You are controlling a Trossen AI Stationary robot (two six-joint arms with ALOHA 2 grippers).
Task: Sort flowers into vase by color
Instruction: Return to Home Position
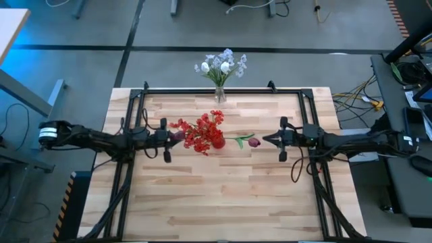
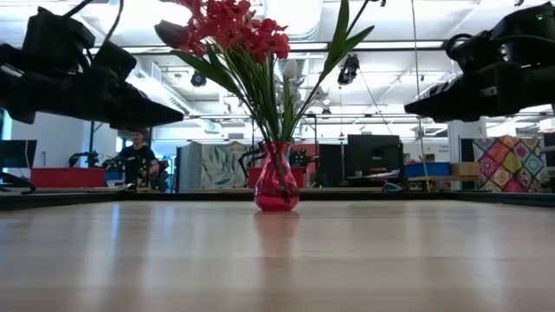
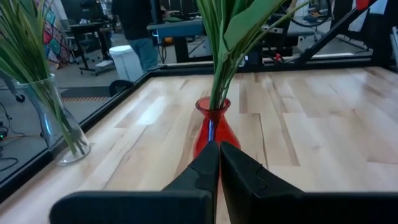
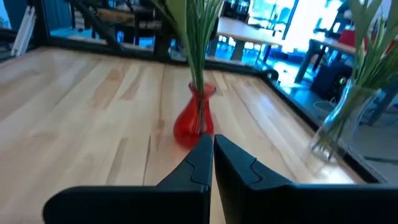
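A red glass vase (image 2: 277, 184) stands at the table's middle, holding red clusters (image 1: 200, 133) and a dark pink tulip bud (image 1: 253, 142) on green stems. The vase also shows in the left wrist view (image 3: 212, 127) and the right wrist view (image 4: 194, 121). A clear vase (image 1: 219, 95) with white and pale-blue blossoms (image 1: 221, 65) stands at the far edge. My left gripper (image 1: 177, 136) hovers left of the red vase, shut. My right gripper (image 1: 264, 139) hovers right of it, shut. Both hang above the table, touching nothing.
A black frame (image 1: 223, 90) rims the table's far edge and sides. The clear vase stands at that far rim (image 3: 56, 127) (image 4: 339, 124). Bare wood lies toward the near edge (image 1: 223, 202). A person (image 2: 137, 158) sits in the room beyond.
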